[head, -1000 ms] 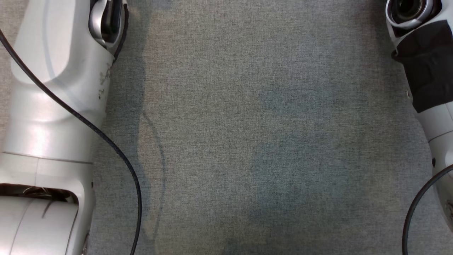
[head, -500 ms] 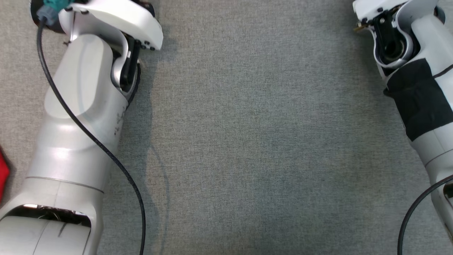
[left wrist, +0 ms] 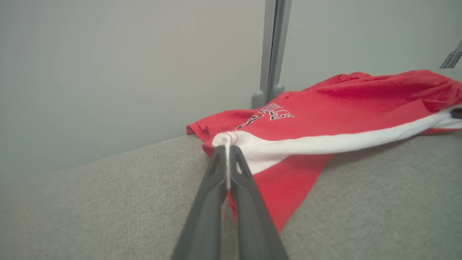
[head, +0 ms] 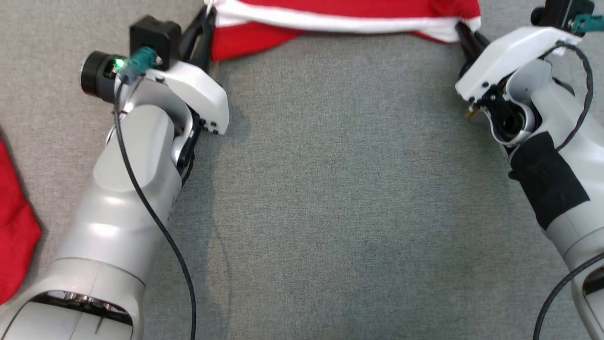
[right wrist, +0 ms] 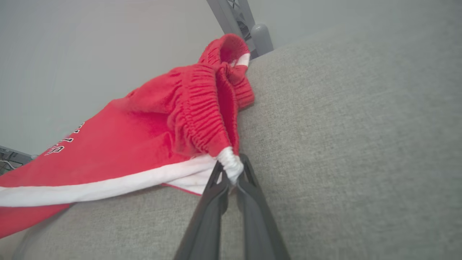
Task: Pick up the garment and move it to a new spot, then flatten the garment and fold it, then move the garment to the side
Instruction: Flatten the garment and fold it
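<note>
Red shorts (head: 330, 10) with a white band (head: 339, 22) lie at twelve o'clock in our head view, at the far side of the grey cloth-covered bench (head: 339, 189). Their long axis runs from nine to three o'clock, and the band is drawn out fairly straight along it. The rest of the cloth trails away beyond the band.

Our left end effector (head: 206, 22) sits at eleven o'clock, its two dark fingers pinched together on the left end of the band. Our right end effector (head: 465, 34) sits at one o'clock, clamped on the right end, where the gathered waistband bunches up just past the fingertips. Neither arm is the nearer one, since each has its own end and the shorts span the gap between them.

We judge that the carry to a new spot comes next, likely back toward six o'clock over the open cloth. It turns on both arms travelling together so that the band stays taut. A second red cloth (head: 14, 226) lies at nine o'clock, well apart.
</note>
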Controlling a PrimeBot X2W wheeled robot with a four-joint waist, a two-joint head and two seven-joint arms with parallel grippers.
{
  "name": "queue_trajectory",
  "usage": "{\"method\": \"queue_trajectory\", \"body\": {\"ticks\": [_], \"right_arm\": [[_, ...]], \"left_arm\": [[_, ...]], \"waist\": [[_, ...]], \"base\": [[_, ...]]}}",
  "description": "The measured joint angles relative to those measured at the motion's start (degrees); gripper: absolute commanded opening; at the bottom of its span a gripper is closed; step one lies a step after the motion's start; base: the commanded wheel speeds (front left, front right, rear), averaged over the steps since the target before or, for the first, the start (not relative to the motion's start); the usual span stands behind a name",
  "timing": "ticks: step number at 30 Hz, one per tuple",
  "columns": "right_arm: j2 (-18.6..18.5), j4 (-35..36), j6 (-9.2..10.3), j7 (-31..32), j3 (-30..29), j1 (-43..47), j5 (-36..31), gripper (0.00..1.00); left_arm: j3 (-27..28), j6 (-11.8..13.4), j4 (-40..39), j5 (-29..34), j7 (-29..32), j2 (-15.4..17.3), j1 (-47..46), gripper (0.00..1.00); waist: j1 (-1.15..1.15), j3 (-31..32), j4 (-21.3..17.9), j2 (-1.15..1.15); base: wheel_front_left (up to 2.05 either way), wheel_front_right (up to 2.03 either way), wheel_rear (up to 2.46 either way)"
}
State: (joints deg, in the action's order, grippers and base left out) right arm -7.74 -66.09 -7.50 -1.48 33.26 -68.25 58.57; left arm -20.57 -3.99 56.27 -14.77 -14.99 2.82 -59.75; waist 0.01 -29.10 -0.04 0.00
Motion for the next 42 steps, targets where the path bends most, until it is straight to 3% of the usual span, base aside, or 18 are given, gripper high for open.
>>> {"method": "queue_trajectory", "body": {"ticks": [17,26,35,42], "right_arm": [[-2.8,2.6,0.01,5.4,4.6,8.5,4.1,0.00],[-4.2,3.1,0.01,5.4,5.2,9.9,6.6,0.00],[-4.9,3.3,0.01,4.9,5.5,9.8,8.4,0.00],[-5.7,3.5,0.01,5.8,6.3,10.0,9.6,0.00]], "left_arm": [[-12.4,-2.9,-0.8,9.4,0.0,2.9,8.3,0.00],[-17.5,-3.0,-11.4,13.9,0.0,8.1,12.1,0.00],[-21.0,-1.0,-26.0,17.5,0.0,14.4,15.1,0.00],[-23.5,-1.6,-26.4,16.7,0.0,17.0,17.5,0.00]], "waist": [[0.00,8.2,0.0,0.00],[-0.01,9.8,-0.1,0.00],[-0.01,8.7,0.1,0.00],[-0.01,9.1,0.3,0.00]], "base": [[0.00,0.00,0.00],[0.00,0.00,0.00],[0.00,0.00,0.00],[0.00,0.00,0.00]]}}
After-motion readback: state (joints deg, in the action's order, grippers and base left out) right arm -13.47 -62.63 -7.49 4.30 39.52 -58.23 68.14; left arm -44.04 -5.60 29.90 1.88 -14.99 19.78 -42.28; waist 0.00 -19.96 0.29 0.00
